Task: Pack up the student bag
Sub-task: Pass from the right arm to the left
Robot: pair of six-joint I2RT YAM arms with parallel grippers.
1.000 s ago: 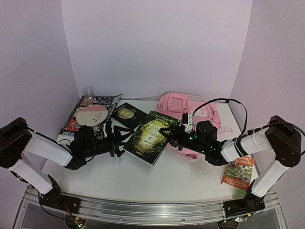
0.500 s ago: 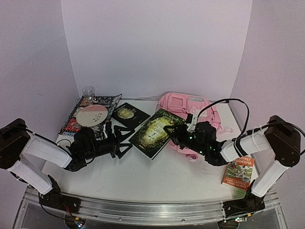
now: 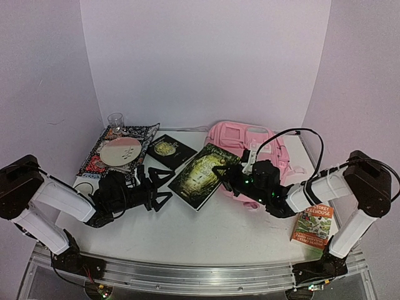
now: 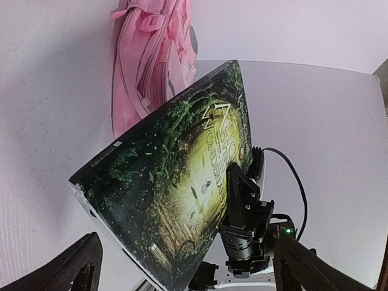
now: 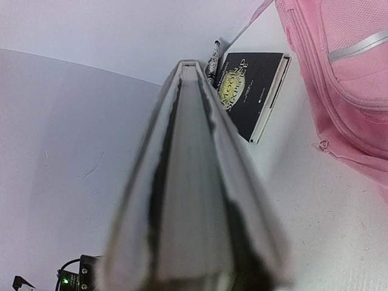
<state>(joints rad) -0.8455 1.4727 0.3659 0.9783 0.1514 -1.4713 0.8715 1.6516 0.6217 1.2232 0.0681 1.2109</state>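
My right gripper is clenched on one edge of the green book, and in the right wrist view that book's page edge fills the space between my right fingers, running straight out ahead of them. The book hangs tilted, its cover turned toward my left gripper, and its long axis slants from my right fingers down toward my left ones. I cannot tell whether its low corner touches the table. My left fingers are spread wide, grasping nothing, and stand just short of the book's near edge, apart from it. The bag lies ahead of my right fingers and a little to their right. It lies flat with its pocketed front up, and the book's far edge overlaps it in the top view. Its long axis slants from the back wall, ahead of my right fingers, toward my right forearm; I cannot tell which end is its top. From my left fingers it lies beyond the book, well apart. A black book lies flat ahead of my left fingers, with a patterned cloth, a plate and a glass to their left. An orange book lies behind my right fingers, beside the right elbow.
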